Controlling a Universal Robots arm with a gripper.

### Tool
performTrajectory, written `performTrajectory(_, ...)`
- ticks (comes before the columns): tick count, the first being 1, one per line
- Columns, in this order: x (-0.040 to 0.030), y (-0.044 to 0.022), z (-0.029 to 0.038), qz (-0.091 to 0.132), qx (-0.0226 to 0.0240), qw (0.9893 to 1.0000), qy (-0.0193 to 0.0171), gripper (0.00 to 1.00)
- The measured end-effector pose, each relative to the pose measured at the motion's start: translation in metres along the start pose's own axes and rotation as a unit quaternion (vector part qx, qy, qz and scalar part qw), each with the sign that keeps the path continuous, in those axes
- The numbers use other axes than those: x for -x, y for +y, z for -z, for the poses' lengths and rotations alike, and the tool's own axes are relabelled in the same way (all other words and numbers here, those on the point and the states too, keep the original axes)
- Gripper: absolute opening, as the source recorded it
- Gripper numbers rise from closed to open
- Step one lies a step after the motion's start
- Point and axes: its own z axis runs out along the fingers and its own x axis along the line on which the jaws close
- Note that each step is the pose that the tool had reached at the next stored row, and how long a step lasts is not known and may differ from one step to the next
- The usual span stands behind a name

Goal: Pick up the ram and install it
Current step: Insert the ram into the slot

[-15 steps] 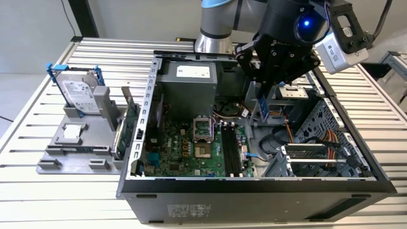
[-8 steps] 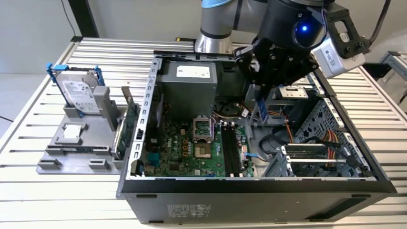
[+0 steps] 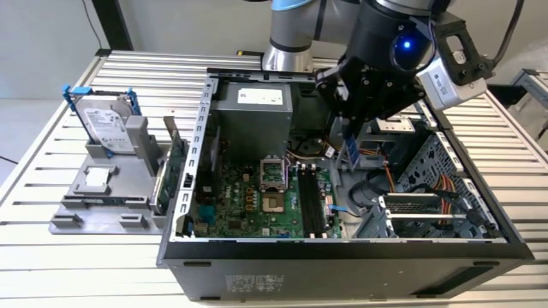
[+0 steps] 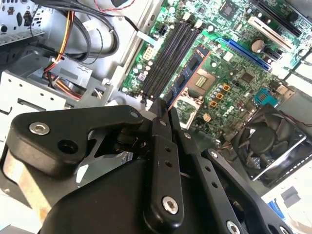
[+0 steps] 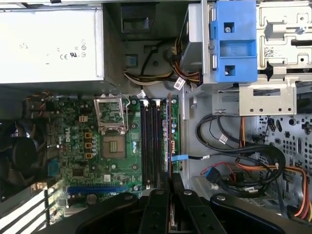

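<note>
My gripper (image 3: 348,125) hangs over the open computer case (image 3: 342,247) and is shut on the ram (image 3: 350,153), a narrow blue stick pointing down toward the motherboard (image 3: 248,205). In the second wrist view the ram (image 4: 189,73) juts out from between the black fingers (image 4: 161,126), its far end above the board beside the CPU socket (image 4: 202,80). The black memory slots (image 4: 170,51) lie just beside it. In the first wrist view the ram (image 5: 169,141) shows edge-on as a thin grey line next to the slots (image 5: 151,141), held by the gripper (image 5: 170,179).
A hard drive in a blue frame (image 3: 107,125) and a green expansion card (image 3: 176,160) stand on a grey fixture (image 3: 111,192) at the exterior view's left. Inside the case are the power supply (image 3: 253,106), a fan (image 4: 265,146), orange and black cables (image 5: 243,165) and a drive cage (image 3: 428,218).
</note>
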Motion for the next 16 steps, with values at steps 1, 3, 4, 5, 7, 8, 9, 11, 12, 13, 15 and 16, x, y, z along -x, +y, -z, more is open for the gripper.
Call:
performTrajectory(1, 0.0000, 0.0000, -0.0007, -0.001, 0.0000, 1.0000, 0.0000, 0.00)
performTrajectory(3, 0.0000, -0.0001, -0.0019, -0.002, -0.0001, 1.0000, -0.0001, 0.00)
performTrajectory(4, 0.0000, -0.0001, -0.0025, -0.004, 0.0000, 1.0000, -0.0001, 0.00)
performTrajectory(5, 0.0001, -0.0001, -0.0031, -0.006, 0.0000, 1.0000, -0.0002, 0.00)
performTrajectory(7, 0.0001, -0.0001, -0.0041, -0.010, 0.0000, 1.0000, -0.0003, 0.00)
performTrajectory(8, 0.0001, -0.0002, -0.0046, -0.011, -0.0001, 0.9999, -0.0004, 0.00)
performTrajectory(9, 0.0000, -0.0002, -0.0052, -0.013, 0.0000, 0.9999, -0.0005, 0.00)
performTrajectory(11, 0.0000, -0.0003, -0.0073, -0.014, 0.0000, 0.9999, -0.0005, 0.00)
performTrajectory(12, 0.0000, -0.0003, -0.0084, -0.014, 0.0000, 0.9999, -0.0005, 0.00)
performTrajectory(13, 0.0000, -0.0004, -0.0095, -0.014, -0.0001, 0.9999, -0.0005, 0.00)
performTrajectory(15, 0.0001, -0.0004, -0.0131, -0.014, -0.0001, 0.9999, -0.0005, 0.00)
performTrajectory(16, 0.0001, -0.0004, -0.0145, -0.014, -0.0001, 0.9999, -0.0005, 0.00)
